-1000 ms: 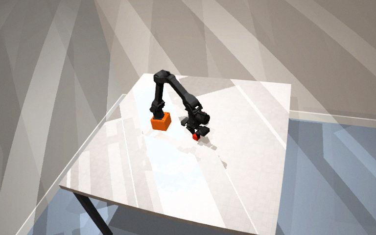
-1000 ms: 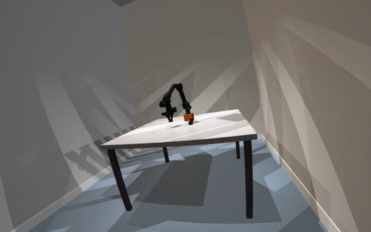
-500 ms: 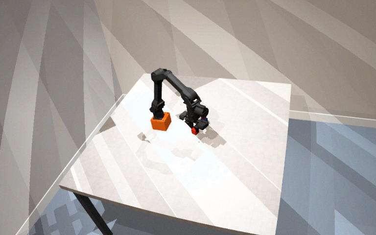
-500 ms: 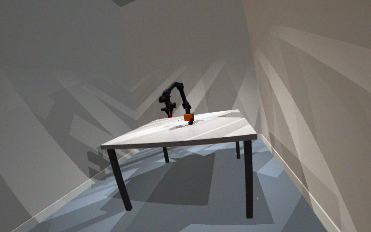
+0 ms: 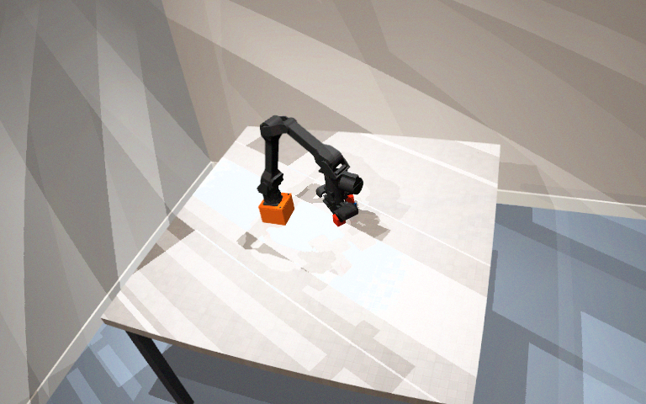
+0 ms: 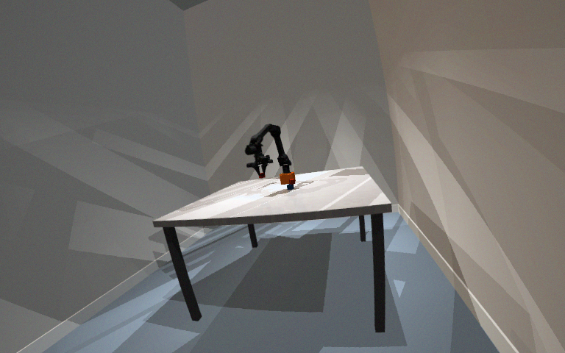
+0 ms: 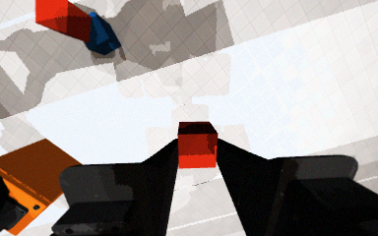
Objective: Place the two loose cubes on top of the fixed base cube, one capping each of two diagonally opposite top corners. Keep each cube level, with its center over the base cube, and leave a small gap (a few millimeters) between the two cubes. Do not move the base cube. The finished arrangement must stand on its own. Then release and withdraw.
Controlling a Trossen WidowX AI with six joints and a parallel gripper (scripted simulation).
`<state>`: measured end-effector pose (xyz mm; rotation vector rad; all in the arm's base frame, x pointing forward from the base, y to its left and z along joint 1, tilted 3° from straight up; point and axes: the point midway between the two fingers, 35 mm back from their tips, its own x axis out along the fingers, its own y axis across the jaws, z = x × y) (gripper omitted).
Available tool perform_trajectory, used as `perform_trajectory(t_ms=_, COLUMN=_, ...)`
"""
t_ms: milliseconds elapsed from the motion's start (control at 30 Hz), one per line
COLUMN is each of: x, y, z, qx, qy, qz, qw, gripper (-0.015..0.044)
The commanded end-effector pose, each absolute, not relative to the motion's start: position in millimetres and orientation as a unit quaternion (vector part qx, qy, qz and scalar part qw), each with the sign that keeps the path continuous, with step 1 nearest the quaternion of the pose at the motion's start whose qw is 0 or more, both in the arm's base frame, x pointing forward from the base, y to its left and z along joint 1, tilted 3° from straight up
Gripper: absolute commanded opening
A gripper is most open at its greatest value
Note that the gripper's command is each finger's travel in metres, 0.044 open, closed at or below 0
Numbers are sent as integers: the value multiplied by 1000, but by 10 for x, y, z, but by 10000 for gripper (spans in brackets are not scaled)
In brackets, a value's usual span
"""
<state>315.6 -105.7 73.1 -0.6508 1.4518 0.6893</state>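
My gripper (image 5: pixel 338 218) (image 6: pixel 261 174) (image 7: pixel 196 142) is shut on a red cube (image 5: pixel 339 220) (image 6: pixel 261 176) (image 7: pixel 197 159) and holds it above the table, off to one side of the base cube. The blue base cube (image 6: pixel 290 187) (image 7: pixel 102 36) stands on the table and is mostly hidden behind the arm in the top view. The other red cube (image 5: pixel 350 198) (image 6: pixel 292 180) (image 7: pixel 58 15) sits on top of the blue cube, set toward one corner. It is cut off by the top edge of the wrist view. Its exact levelness cannot be told.
The orange block (image 5: pixel 275 212) (image 6: pixel 286 178) (image 7: pixel 38 167) under the arm's base stands on the table (image 5: pixel 286 310) (image 6: pixel 321 205). The arm's links arch from it toward the cubes. Shadows and bright light patches cross the table top.
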Motion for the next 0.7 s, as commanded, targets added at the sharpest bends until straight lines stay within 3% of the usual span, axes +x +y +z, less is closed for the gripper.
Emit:
perform_trajectory(t_ms=0, x=3165, y=-961, z=720, qx=-252, qy=654, qz=270, qw=660, gripper=105)
perform_trajectory(t_ms=667, x=3219, y=-475, z=710, qx=-63, qy=702, qz=85, qw=704, gripper=105)
